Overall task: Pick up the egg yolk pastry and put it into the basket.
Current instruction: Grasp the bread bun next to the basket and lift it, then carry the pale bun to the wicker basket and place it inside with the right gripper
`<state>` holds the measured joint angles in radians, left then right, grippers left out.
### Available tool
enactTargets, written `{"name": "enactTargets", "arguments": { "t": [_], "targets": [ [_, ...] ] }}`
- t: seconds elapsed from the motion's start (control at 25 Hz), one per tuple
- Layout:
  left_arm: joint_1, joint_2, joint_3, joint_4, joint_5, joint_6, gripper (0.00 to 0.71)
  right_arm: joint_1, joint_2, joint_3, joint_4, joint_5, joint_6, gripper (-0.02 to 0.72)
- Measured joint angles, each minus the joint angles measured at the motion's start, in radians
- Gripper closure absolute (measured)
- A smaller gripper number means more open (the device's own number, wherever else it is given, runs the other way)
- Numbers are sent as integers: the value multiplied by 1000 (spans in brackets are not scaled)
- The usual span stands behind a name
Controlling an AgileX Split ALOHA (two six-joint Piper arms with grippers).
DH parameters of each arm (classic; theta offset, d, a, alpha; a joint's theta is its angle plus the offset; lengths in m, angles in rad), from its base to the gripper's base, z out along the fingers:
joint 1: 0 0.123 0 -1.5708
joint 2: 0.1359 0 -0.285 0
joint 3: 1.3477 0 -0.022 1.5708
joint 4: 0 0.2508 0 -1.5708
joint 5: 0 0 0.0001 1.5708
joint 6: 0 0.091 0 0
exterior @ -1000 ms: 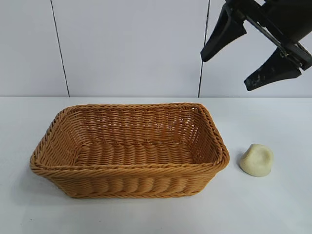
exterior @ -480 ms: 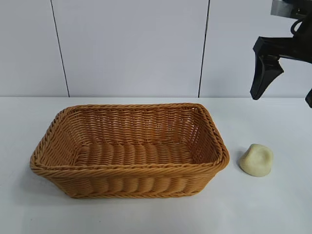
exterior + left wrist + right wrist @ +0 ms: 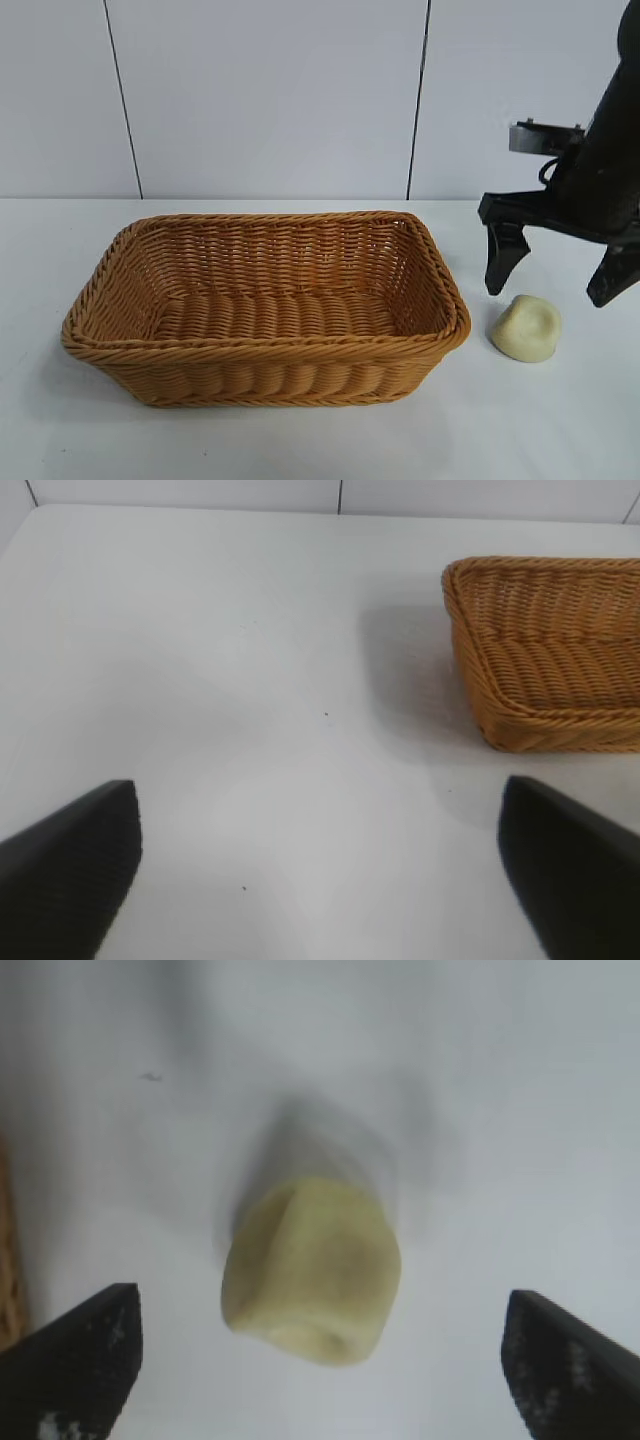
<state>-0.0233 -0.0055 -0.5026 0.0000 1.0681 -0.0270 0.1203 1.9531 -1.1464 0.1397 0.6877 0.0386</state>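
The egg yolk pastry (image 3: 526, 328) (image 3: 312, 1268), a small pale cream-yellow lump with a dented top, lies on the white table just right of the basket (image 3: 120, 260). The basket is a large golden-brown wicker one with nothing in it; one corner of it (image 3: 470, 590) shows in the left wrist view. My right gripper (image 3: 555, 285) (image 3: 320, 1360) hangs open just above and behind the pastry, one finger on each side, not touching it. My left gripper (image 3: 320, 870) is open over bare table, off the basket's end, and is out of the exterior view.
A white panelled wall (image 3: 270, 100) stands behind the table. A sliver of the basket's rim (image 3: 8, 1260) shows at the edge of the right wrist view, close to one right finger. Bare white table (image 3: 560, 420) lies in front of the pastry.
The right gripper has come down from high at the upper right and turned its fingers downward, so it now straddles the space just above the pastry. Pastry and basket have not moved.
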Motion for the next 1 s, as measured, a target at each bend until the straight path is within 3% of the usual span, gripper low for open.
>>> {"name": "enactTargets", "arguments": {
  "t": [0.12,0.2,0.28,0.44,0.52,0.64,1.0],
  "targets": [
    [0,0,0,0,0,0,14,0,45,0,10,-18,0,15],
    [0,0,0,0,0,0,14,0,54,0,14,-24,0,63],
    [0,0,0,0,0,0,14,0,56,0,18,-25,0,170],
    [0,0,0,0,0,0,14,0,56,0,21,0,0,452],
    [0,0,0,0,0,0,14,0,54,0,21,13,-1,521],
    [0,0,0,0,0,0,14,0,20,-6,18,54,-15,554],
    [0,0,0,0,0,0,14,0,-147,-287,5,320,-27,563]
  ]
}}
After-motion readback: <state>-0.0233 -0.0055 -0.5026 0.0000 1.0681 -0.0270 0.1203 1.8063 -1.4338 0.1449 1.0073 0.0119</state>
